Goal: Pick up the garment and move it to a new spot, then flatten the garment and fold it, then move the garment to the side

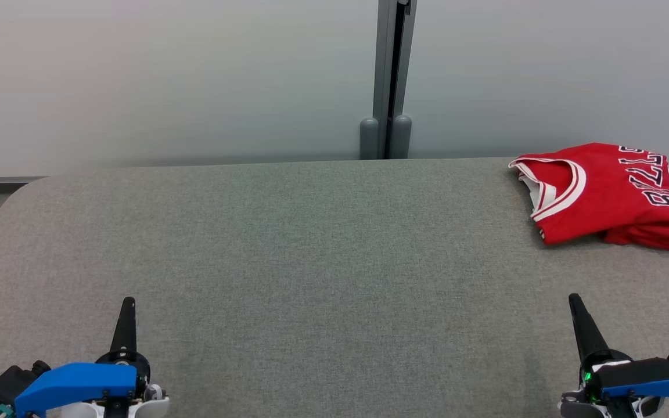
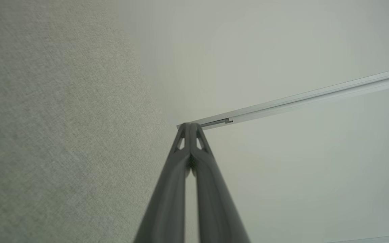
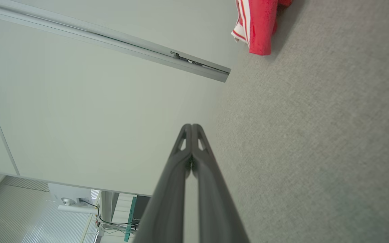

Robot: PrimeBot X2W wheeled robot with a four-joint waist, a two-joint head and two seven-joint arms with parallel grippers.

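The garment (image 1: 607,194), a red jersey with white-and-red trim at the neck and black letters edged in white, is lying folded at the far right corner of the bench (image 1: 311,261), running right up to the head view's right edge. The grey fabric-covered bench is stretching across the whole width of the head view, and its far edge is meeting a pale wall (image 1: 166,75) with a grey upright post (image 1: 391,75) standing behind the middle. The right hand (image 1: 575,302) is hovering over the near right part of the bench, on the same side as the garment but well apart from it, pointing away from the robot. In the right wrist view this hand (image 3: 191,126) is showing its two long dark fingers pressing together along their tips and pinching nothing, while a red and white edge of the garment (image 3: 257,27) is peeking in at the top. The left hand (image 1: 128,305) is hovering over the near left part of the bench, well apart from the garment. In the left wrist view its fingers are likewise pressing together, empty, at the tips (image 2: 191,127), with the bench cloth (image 2: 46,135) lying alongside.
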